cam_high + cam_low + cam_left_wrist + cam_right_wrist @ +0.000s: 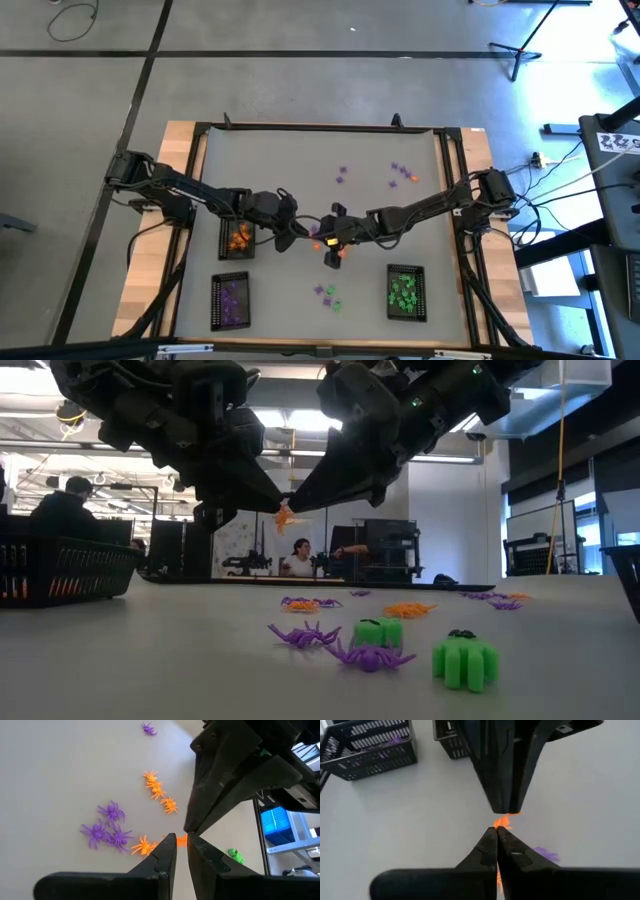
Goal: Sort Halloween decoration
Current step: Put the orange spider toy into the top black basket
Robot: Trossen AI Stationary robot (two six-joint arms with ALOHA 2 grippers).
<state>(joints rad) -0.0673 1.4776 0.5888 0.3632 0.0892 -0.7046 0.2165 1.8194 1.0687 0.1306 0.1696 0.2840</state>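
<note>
Low view: one orange spider is midair between the two end effectors, which are tip-to-tip; which one pinches it is hard to tell.

Above the desk two dark grippers meet tip to tip, with a small orange spider between them; which gripper holds it is hard to tell. On the desk lie purple spiders, green trinkets and orange ones. A black mesh tray stands at the left
</note>
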